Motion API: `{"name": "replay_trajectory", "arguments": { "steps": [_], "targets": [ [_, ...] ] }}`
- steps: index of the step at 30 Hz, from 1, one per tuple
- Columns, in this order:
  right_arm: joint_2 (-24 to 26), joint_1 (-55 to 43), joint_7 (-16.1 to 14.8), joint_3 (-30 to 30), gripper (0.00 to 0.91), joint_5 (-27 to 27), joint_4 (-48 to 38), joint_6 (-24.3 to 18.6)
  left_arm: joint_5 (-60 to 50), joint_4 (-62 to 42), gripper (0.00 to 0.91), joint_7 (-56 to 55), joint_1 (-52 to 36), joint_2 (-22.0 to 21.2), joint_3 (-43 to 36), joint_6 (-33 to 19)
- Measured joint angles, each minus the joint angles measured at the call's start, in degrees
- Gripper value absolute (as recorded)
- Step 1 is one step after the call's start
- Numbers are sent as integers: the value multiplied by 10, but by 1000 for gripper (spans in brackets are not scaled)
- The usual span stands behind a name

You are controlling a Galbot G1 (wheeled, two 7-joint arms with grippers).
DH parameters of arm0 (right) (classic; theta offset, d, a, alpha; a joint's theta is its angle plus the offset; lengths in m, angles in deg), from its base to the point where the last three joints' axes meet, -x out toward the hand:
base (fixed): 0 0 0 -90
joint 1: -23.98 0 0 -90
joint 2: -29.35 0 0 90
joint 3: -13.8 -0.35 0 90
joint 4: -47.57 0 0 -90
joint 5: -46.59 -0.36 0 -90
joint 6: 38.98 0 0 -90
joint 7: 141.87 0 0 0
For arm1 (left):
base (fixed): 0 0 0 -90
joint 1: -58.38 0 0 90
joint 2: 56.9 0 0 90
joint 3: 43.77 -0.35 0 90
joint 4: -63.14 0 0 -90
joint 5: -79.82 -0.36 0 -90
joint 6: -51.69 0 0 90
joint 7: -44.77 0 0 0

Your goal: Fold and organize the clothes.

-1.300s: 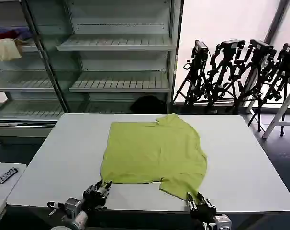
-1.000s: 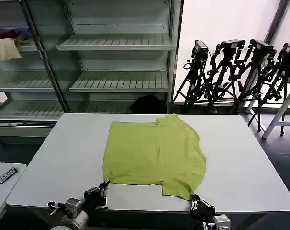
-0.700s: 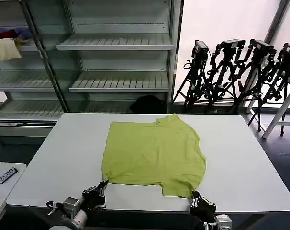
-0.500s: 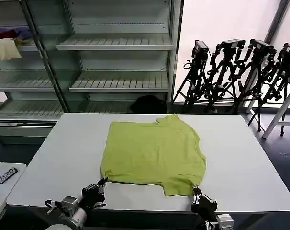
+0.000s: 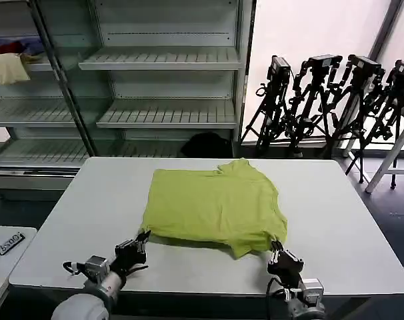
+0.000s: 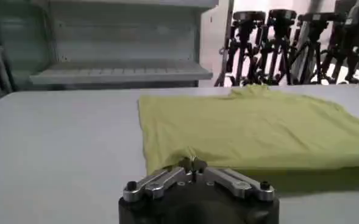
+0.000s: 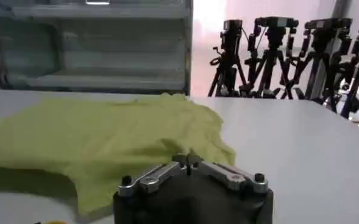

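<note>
Both near corners of the shirt (image 5: 214, 210) now ride above the desk (image 5: 349, 220); our left claw (image 5: 143, 237) and right claw (image 5: 276, 246) pinch them shut. We should carry both farward evenly, keeping the hem taut.

Two robot arms with grey rounded casings and black ends. The black-and-silver left gripper (image 5: 143, 238) has a thin black cable looping beside its wrist. The matching right gripper (image 5: 275, 247) has silver metal fingers (image 7: 159, 174) fixed by dark round screws.
</note>
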Motion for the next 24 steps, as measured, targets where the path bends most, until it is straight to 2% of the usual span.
{"name": "replay_trajectory", "arguments": {
  "steps": [10,24],
  "targets": [
    [-5,-90,-3,16,0,21,-67,21,-17,-44,0,-6,-55,-3,-15,4],
    [-15,-194,-16,34,0,47,-169,26,-41,-105,0,-7,-107,-3,-31,4]
  ]
}}
